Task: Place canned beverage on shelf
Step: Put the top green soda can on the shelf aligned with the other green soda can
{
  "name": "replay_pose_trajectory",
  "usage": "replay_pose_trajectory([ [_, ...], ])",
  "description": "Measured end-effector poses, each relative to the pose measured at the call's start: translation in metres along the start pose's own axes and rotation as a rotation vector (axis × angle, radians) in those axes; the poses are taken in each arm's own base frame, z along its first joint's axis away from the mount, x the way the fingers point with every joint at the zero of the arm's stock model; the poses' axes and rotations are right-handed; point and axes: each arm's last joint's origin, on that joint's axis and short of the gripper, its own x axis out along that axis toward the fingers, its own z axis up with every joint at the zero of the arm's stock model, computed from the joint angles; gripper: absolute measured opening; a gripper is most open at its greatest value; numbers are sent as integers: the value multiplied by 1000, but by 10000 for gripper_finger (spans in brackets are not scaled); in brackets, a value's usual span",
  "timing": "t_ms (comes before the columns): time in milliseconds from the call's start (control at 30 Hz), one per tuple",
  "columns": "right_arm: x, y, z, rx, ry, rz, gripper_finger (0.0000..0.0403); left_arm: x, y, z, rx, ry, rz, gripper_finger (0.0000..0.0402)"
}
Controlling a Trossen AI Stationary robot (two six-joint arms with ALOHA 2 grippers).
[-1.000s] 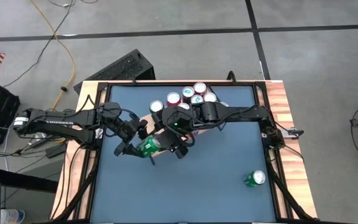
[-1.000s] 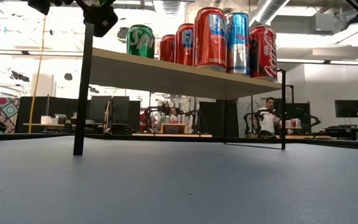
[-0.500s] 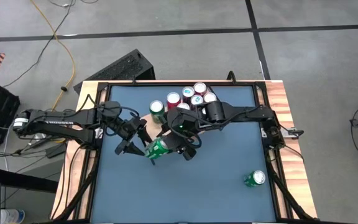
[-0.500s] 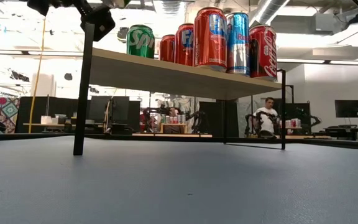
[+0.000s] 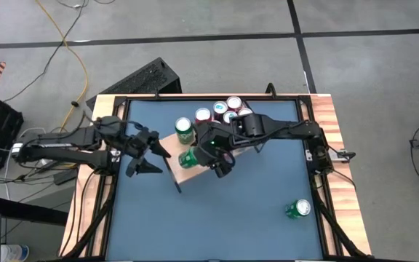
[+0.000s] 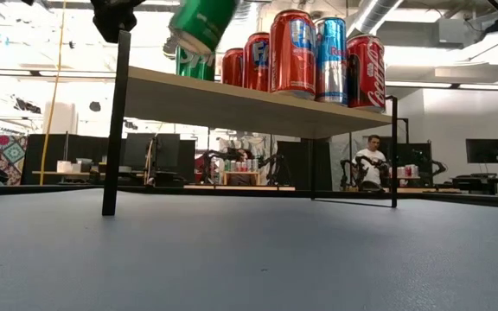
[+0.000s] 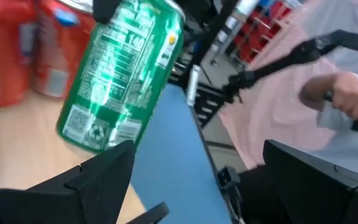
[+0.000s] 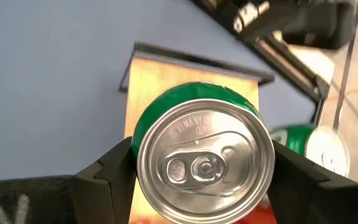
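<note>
A green aluminium beverage can (image 5: 188, 157) is pinched between the fingers of the right claw (image 8: 201, 163) and held tilted in the air above the near end of the low light-wood shelf on thin black legs (image 5: 192, 173), its base clear of the board in the low view. The left claw (image 5: 145, 151) is held spread and empty just beside the shelf. Further upright cans (red ones and a second green can (image 5: 185, 128)) are seen on the shelf. Another green can (image 5: 297, 209) is seen well apart on the dark blue counter (image 5: 253, 211).
</note>
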Motion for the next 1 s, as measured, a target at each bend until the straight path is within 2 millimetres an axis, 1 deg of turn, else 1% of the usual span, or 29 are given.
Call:
replay_pose_trajectory([
  [200,1,-7,-11,74,64,0,270,-17,-7,1,4,-75,80,341],
  [333,1,-9,-16,95,106,12,271,-22,-8,1,2,-94,116,341],
  [433,0,-8,-19,76,133,14,271,-23,-9,1,3,-95,118,341],
  [733,0,-7,-18,75,127,22,271,-23,-7,1,-1,-117,174,341],
  [867,7,-7,-20,81,147,34,271,-24,-6,0,-6,-112,198,341],
  [1000,8,-8,-22,110,141,71,271,-24,-4,-3,-17,-94,228,341],
])
